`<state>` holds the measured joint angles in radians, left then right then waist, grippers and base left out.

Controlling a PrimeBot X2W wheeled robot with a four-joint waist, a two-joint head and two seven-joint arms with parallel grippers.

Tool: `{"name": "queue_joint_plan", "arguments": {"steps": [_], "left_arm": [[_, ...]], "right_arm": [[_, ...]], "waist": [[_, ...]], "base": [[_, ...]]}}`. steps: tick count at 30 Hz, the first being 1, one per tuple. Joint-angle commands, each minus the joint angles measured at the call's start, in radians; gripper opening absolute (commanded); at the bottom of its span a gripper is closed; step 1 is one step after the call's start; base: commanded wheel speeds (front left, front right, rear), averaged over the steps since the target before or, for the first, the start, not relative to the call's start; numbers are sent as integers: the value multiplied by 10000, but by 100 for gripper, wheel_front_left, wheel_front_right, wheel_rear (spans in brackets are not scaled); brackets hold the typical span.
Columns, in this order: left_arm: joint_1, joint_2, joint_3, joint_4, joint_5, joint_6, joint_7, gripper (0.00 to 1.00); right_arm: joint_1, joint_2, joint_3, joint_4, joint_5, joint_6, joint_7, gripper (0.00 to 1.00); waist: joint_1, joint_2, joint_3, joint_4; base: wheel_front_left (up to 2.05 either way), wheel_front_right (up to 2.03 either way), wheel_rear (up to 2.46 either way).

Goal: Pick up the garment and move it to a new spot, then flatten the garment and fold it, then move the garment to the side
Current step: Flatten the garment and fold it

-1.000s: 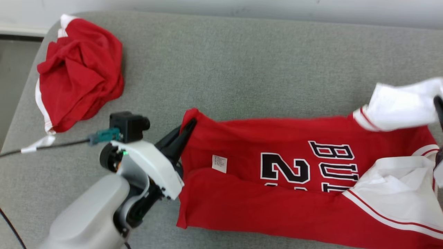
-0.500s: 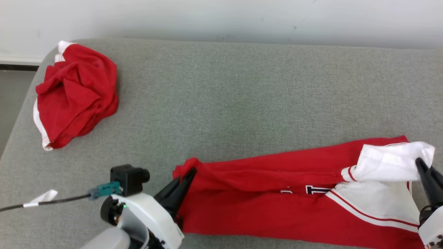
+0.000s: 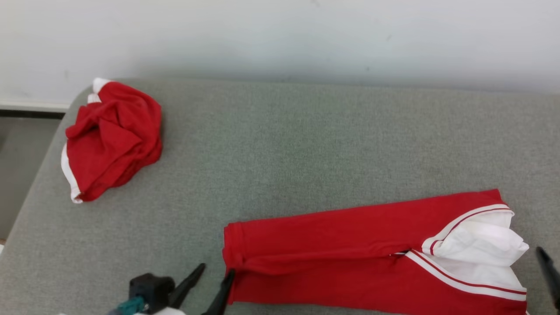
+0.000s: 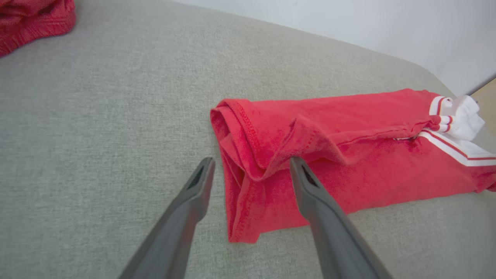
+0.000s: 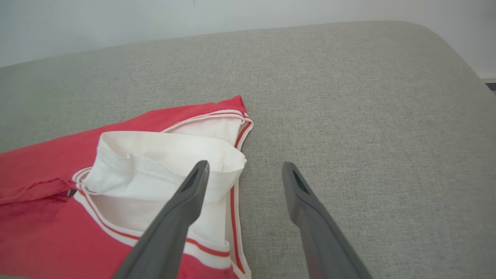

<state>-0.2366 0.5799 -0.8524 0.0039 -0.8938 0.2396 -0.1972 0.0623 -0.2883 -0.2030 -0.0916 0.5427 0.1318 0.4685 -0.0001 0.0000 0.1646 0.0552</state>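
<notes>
The garment (image 3: 350, 253) is a red jersey with white sleeves, folded into a long band near the front of the grey cushion. Its hem end (image 4: 248, 155) points left and its white sleeve end (image 5: 162, 162) points right. My left gripper (image 4: 251, 164) is open at the hem corner, one finger over the cloth and one over bare cushion, gripping nothing. In the head view it sits at the bottom edge (image 3: 212, 275). My right gripper (image 5: 245, 167) is open just off the sleeve end, its left finger over the white sleeve. One of its fingers (image 3: 547, 269) shows at the head view's right edge.
A second red garment with white trim (image 3: 111, 135) lies crumpled at the far left of the cushion (image 3: 306, 144); its edge (image 4: 31, 19) shows in the left wrist view. A pale wall runs behind. The cushion's rounded left edge drops to the floor (image 3: 17, 175).
Both grippers have opened and let go of the garment. The upper flap now lies folded over the printed front. Both grippers have drawn back toward me, and the camera has tilted up.
</notes>
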Motion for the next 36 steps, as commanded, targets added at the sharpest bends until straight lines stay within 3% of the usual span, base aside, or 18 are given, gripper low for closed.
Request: {"name": "queue_joint_plan", "arguments": {"steps": [1,8,13,20,30,36], "left_arm": [[189,63,99,56,343,263,-231,100],[1060,-534,1120,-239,2209,1541,-675,100],[1888,-1164,2244,-574,3665,1682,-670,100],[2659,-2072,3675,-521,4943,1108,-668,100],[2930,-3002,4797,-276,6053,69,-669,100],[3052,-3529,5391,-187,6578,-497,-670,100]], "right_arm": [[116,-35,-185,-126,56,-21,51,100],[104,252,-999,-466,-41,-21,496,100],[-266,686,-956,-116,-254,-21,737,100],[-927,1120,-774,1086,-911,-21,862,100],[-1694,1303,-986,2915,-1615,-21,990,100],[-1951,1391,-853,3942,-1447,-21,1149,100]], "waist": [[1,0,-274,38],[1,0,-821,194],[1,0,-835,270],[1,0,-549,503],[1,0,-188,995],[1,0,-46,1198]], "base": [[0,0,0],[0,0,0],[0,0,0],[0,0,0],[0,0,0],[0,0,0]]}}
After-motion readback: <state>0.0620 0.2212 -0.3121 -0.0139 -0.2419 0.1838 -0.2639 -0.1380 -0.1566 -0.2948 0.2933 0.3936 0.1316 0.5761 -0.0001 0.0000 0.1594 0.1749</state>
